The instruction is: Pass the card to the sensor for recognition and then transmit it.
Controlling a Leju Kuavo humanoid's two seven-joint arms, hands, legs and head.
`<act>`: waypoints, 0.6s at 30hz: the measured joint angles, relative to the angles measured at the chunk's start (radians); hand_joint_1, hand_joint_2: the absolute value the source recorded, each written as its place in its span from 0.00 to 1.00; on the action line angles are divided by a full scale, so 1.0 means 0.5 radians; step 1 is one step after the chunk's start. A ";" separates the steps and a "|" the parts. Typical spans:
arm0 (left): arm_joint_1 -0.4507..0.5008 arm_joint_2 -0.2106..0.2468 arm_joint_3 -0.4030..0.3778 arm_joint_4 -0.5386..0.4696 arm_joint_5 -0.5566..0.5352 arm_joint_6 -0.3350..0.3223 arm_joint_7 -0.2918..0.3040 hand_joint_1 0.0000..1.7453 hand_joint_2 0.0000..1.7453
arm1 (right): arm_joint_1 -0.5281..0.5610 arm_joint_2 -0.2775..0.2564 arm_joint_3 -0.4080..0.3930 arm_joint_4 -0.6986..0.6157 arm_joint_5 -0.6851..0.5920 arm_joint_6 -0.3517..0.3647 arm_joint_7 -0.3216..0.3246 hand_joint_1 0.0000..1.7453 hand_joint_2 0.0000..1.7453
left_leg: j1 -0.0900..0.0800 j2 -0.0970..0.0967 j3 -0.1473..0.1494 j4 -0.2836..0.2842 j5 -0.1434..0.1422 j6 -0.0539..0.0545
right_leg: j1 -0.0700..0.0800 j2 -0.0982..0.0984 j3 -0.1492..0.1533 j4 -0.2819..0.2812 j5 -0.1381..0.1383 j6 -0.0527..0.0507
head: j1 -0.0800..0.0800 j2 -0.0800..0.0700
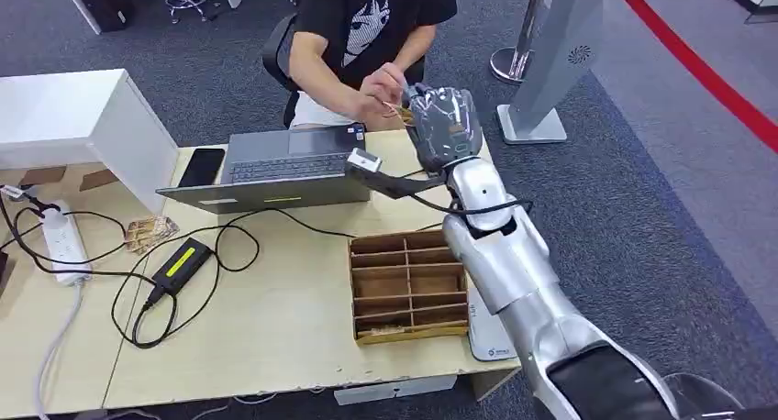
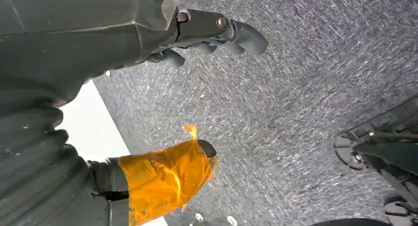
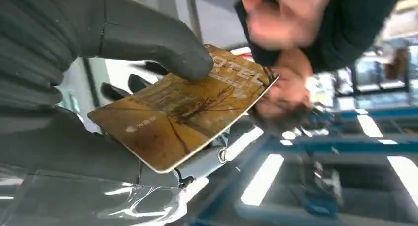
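Silver right arm (image 1: 514,273) rises from the near right corner of the desk (image 1: 275,328), over the divided tray (image 1: 408,287) at the right edge, to the right hand (image 1: 445,127) held up past the far edge; its thumb and fingers are clamped on the card (image 3: 182,112), thumb on the printed face, darker fingers behind. A person's hand (image 1: 381,85) is off the card's free end, across the desk; the step in hand looks like carrying the card to the sensor. To do it well, I judge, hold the card steady with its free end clear, and keep the pinch on the way to the sensor; letting go early risks a drop onto the laptop (image 1: 275,172).

Right wrist view gives the grip and the card's face, which the head view hides behind the hand; head view alone places it all over the desk. Left hand (image 2: 207,36) hangs over grey carpet, fingers open and nearly straight, holding nothing.
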 joint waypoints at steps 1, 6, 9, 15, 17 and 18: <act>0.001 -0.001 0.002 0.000 -0.002 0.001 -0.001 0.00 1.00 | 0.001 0.001 0.007 -0.003 -0.011 0.000 -0.012 1.00 1.00 | 0.000 0.000 0.000 0.000 0.000 0.000 | 0.000 0.000 0.000 0.000 0.000 0.000 | -0.001 0.000; 0.004 -0.004 0.047 0.000 0.028 0.015 -0.001 0.00 1.00 | 0.098 -0.001 0.021 -0.180 -0.189 -0.005 -0.151 1.00 1.00 | 0.000 0.000 0.000 0.000 0.000 0.000 | 0.000 0.000 -0.001 -0.001 0.000 0.000 | 0.000 0.000; 0.007 -0.006 0.089 0.000 0.063 0.026 0.005 0.00 1.00 | 0.233 -0.026 0.040 -0.398 -0.325 0.014 -0.230 1.00 1.00 | 0.000 -0.001 -0.001 0.000 0.000 0.000 | 0.000 0.000 -0.001 -0.001 0.000 0.000 | -0.001 0.001; 0.022 -0.014 0.193 0.000 0.133 0.045 0.024 0.00 1.00 | 0.524 -0.197 0.108 -0.812 -0.487 0.160 -0.289 1.00 1.00 | 0.000 0.000 -0.002 0.000 -0.001 0.001 | 0.000 0.000 -0.003 -0.003 0.000 0.000 | -0.001 0.001; 0.028 -0.016 0.237 -0.001 0.160 0.055 0.032 0.00 1.00 | 0.615 -0.294 0.119 -0.906 -0.540 0.175 -0.326 1.00 1.00 | 0.000 -0.001 -0.002 0.000 -0.001 0.001 | 0.000 -0.002 -0.002 -0.004 0.000 0.001 | 0.000 0.000; 0.035 -0.016 0.253 -0.001 0.173 0.062 0.040 0.00 1.00 | 0.658 -0.342 0.121 -0.940 -0.549 0.175 -0.340 1.00 1.00 | 0.000 -0.001 -0.002 0.000 -0.001 0.001 | 0.000 -0.002 -0.002 -0.004 0.000 0.001 | 0.001 0.000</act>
